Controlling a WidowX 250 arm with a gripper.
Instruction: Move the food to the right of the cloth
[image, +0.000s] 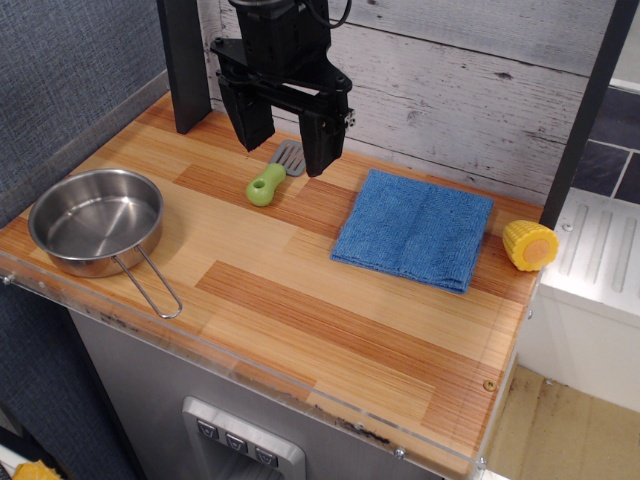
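— Corn (530, 245) lies at the worktop's right edge, just beside the cloth (414, 229) on its right side. Does it look placed?

— I judge it placed. My gripper (285, 135) hangs near the back edge above the spatula (278, 171), fingers spread wide, holding nothing. Next I'd only retreat. That corn is yellow, bumpy, flat orange end facing front.

We note that the arm carrying the gripper (284, 152) is cut off by the top edge, so its upper part is out of view. One gripper finger (322, 140) covers part of the spatula (277, 172) head. The cloth's (414, 229) underside is hidden. The far end of the corn (529, 245) cannot be made out.
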